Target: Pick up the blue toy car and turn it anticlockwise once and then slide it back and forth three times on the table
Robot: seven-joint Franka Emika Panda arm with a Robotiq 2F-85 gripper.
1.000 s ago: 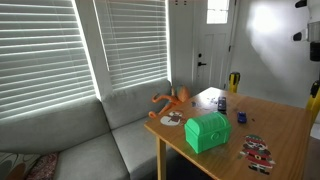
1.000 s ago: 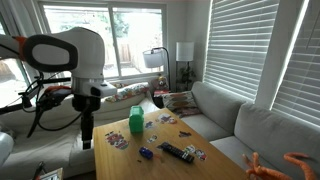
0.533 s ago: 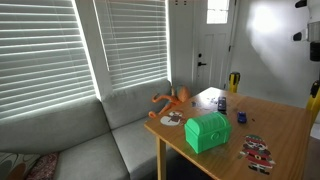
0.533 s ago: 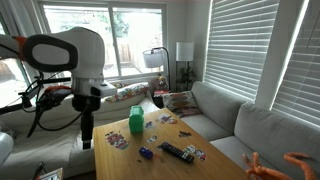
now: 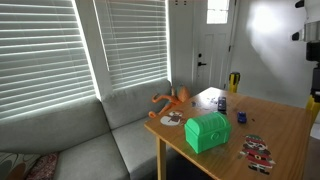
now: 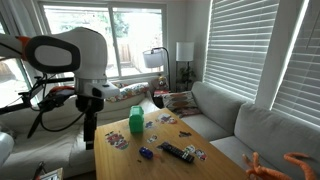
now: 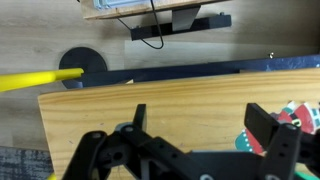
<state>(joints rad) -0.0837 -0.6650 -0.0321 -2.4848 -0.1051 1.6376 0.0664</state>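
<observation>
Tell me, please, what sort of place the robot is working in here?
Probably a home living room: a grey sofa sits beneath windows with white blinds, and the wooden table beside it holds toys such as a green chest.

Two distant exterior cameras faced the table (image 5: 285,122) from opposite ends; the wrist camera looked down closely onto it
</observation>
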